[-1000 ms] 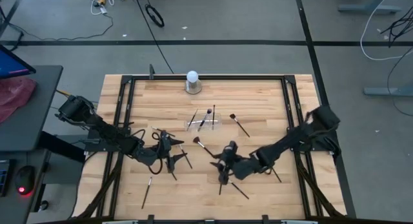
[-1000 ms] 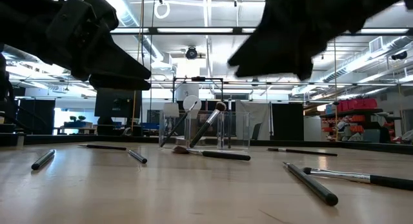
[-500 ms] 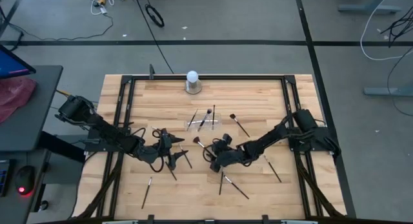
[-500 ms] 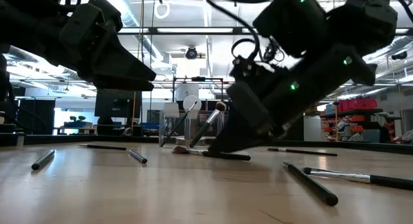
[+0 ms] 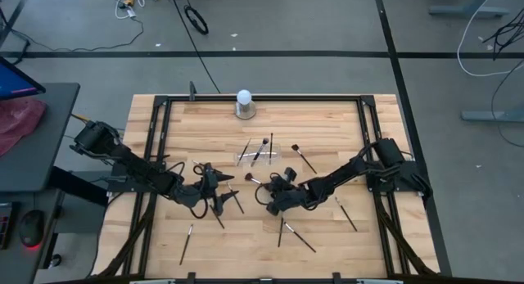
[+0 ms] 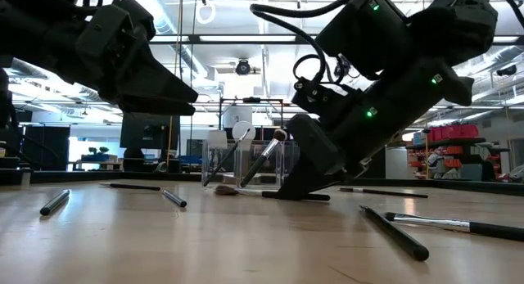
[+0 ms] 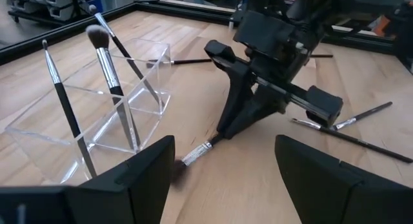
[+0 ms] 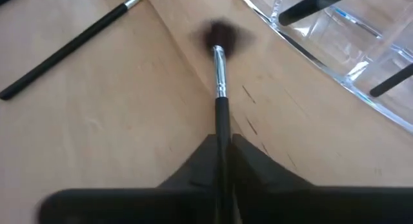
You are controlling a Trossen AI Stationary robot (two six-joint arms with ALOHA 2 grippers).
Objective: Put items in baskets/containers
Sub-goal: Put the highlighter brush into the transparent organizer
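Note:
A clear holder (image 5: 259, 157) stands behind the table's middle with three brushes leaning upright in it (image 7: 106, 75). One dark-handled brush (image 5: 255, 183) lies on the wood just in front of it, bristles (image 8: 219, 33) toward the holder. My right gripper (image 5: 270, 197) is down on this brush and shut on its handle. My left gripper (image 5: 216, 191) hovers open above the table to the left of it, its fingers (image 7: 148, 179) empty. Several more brushes lie scattered on the wood. My right gripper pinches the lying brush's dark handle (image 8: 221, 124) between its two fingers, a little behind the silver ferrule. The fingers slant down from the near right, roughly in line with the brush. The brush lies flat on the table, bristle end (image 6: 223, 190) pointing away from the fingers.
Loose brushes lie at the near left (image 5: 186, 243), near the middle (image 5: 296, 235), at the right (image 5: 345, 214) and beside the holder (image 5: 304, 159). A white ball on a grey base (image 5: 244, 104) stands at the far edge. A black frame (image 5: 164, 145) runs around the table.
My right gripper has come down from well above the table and gone toward the far left, to the brush in front of the holder, whose handle it now holds. The brush still lies on the wood. My left gripper has stayed put.

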